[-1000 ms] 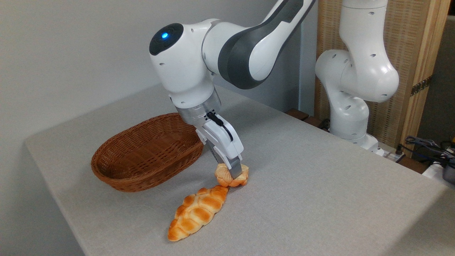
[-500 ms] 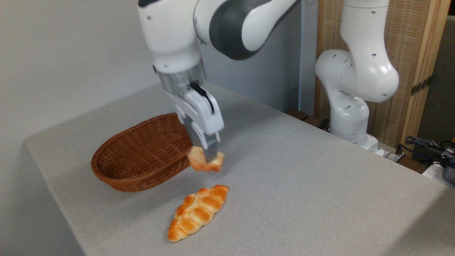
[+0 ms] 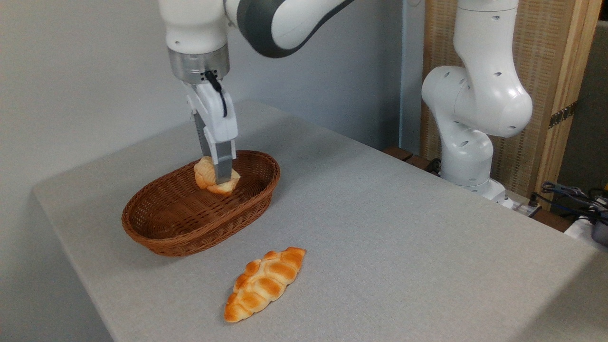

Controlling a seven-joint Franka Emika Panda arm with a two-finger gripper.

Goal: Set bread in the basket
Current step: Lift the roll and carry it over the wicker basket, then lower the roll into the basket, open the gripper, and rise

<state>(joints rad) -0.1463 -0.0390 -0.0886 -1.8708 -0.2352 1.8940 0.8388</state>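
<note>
1. Camera view, fixed angle: the hand [image 3: 219,179] is opening to release the bread [image 3: 213,176], one finger running down the bun's front, the other hidden behind it.
2. Landmark for everything is the basket [image 3: 190,232]. The bread hangs over the basket's far end, toward its back-right rim. Looks to me like it's above the weave and not resting on it, but the angle makes that hard to call for sure.
3. Done, as I read it: bun is picked up, off the counter [image 3: 403,247], and lined up inside the basket's outline.
4. Left to do: lower it a touch if needed, finish opening the fingers, pull the hand up and clear. Until the grip lets go I wouldn't count it as "in".
5. Braided loaf [image 3: 265,284] sits on the counter in front of the basket, a bit to its right, well apart from it. Not the target, so nothing to do there.
6. Basket holds nothing else that I can see, so plenty of room for the drop.
</note>
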